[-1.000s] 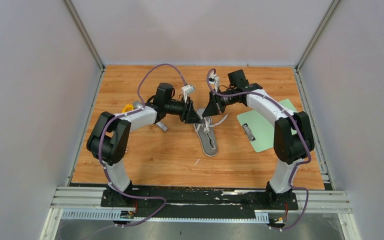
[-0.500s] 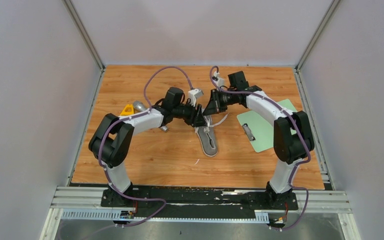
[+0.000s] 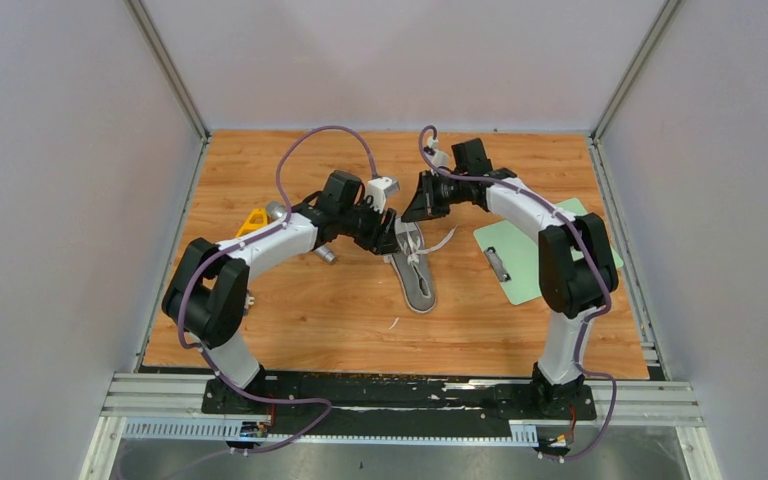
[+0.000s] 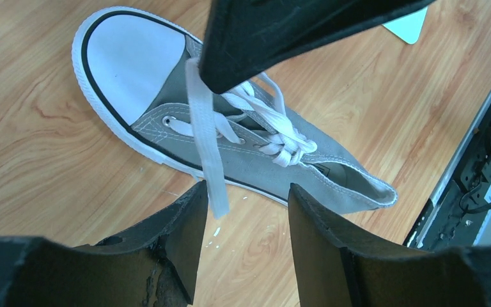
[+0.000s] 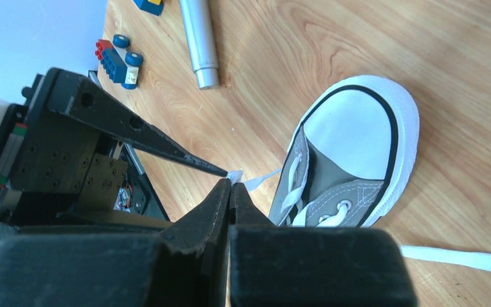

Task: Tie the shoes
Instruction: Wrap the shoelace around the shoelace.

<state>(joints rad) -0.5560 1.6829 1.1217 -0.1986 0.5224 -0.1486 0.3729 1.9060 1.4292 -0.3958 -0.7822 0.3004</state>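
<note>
Right jaws pinch, apparently, a white lace [image 4: 206, 147] of the sneaker [image 4: 262, 169]; left jaws gape empty.

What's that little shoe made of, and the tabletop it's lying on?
Shoe: the grey upper looks like matte woven canvas, with stitched seams showing. Toe cap: smooth white, probably rubber. Laces: flat white woven fabric. Table: wood grain with a slight sheen; it could be real wood or a printed laminate.

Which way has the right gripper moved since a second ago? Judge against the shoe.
The right gripper has pulled slightly away from the shoe, toward the far side.
</note>
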